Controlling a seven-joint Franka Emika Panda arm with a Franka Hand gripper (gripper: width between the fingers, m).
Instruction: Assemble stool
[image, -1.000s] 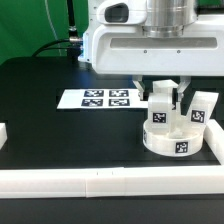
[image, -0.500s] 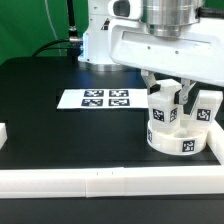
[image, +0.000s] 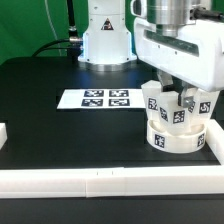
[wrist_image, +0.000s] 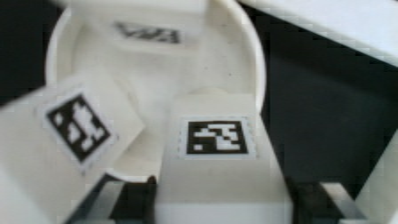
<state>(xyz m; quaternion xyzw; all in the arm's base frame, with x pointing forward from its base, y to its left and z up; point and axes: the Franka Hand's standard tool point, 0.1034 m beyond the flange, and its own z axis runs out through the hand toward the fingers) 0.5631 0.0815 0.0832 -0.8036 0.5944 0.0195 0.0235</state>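
Observation:
The white round seat disc lies on the black table near the front right rail. Three tagged white leg blocks stand upright in it: one on the exterior view's left, one in the middle, one on the right. My gripper comes down from above onto the middle leg. In the wrist view my gripper has its fingers on both sides of that leg block and is shut on it. A second leg stands beside it and a third further off.
The marker board lies flat on the table at the exterior view's left of the stool. A long white rail runs along the front, with short rail pieces at the left and the right.
The arm and gripper have moved toward the exterior view's right. The seat disc and its legs have shifted slightly to the right with it.

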